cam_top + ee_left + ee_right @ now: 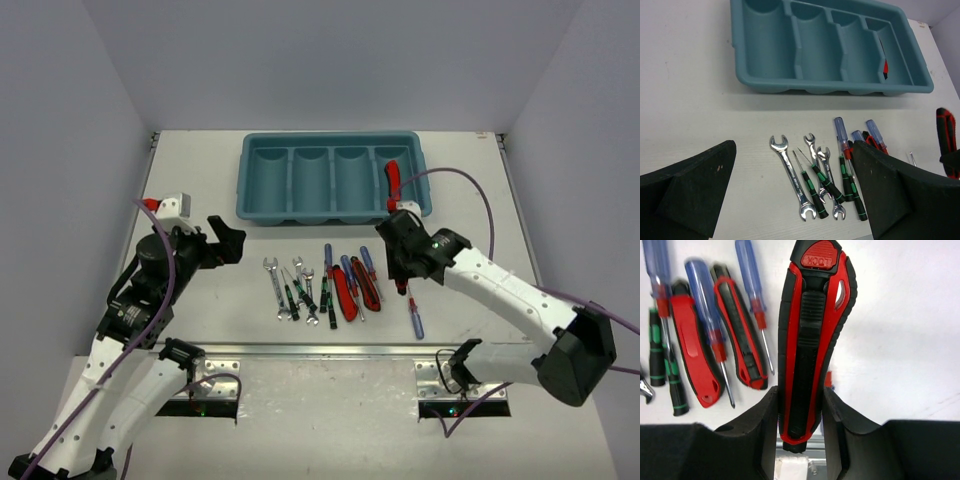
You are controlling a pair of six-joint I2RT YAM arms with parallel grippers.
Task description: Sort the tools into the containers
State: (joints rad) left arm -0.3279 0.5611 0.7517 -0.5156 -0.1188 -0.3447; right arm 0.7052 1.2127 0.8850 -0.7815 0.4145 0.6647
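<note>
**Utility knife in the right grip, tray not yet reached**

The right gripper (800,400) has its 2 fingers closed partway, pressed against the sides of a red-and-black utility knife (812,315). They clamp it near 1 end, and most of the body, with the LOCK button, sticks out past the fingertips. The knife is off the table, to the right of the tool pile and near of the teal tray (330,216).

The left gripper (228,240) hangs at the left of the table with its fingers spread wide and nothing between them.

1 red knife (392,180) already lies in the tray's rightmost compartment (412,180), so the held one probably belongs there. The other 3 compartments look empty. On the table lie 2 more red knives (345,292), the wrenches (275,290), the green-black drivers (293,300) and the blue-handled screwdrivers (328,258).

Risks from here, as I judge them:
- Because the grip is at 1 end, the long free part could swing or slide out during the carry.
- A low approach could knock the protruding end against the tray's near wall.
- If released askew, the knife could bridge a divider or land on the knife already there.
</note>
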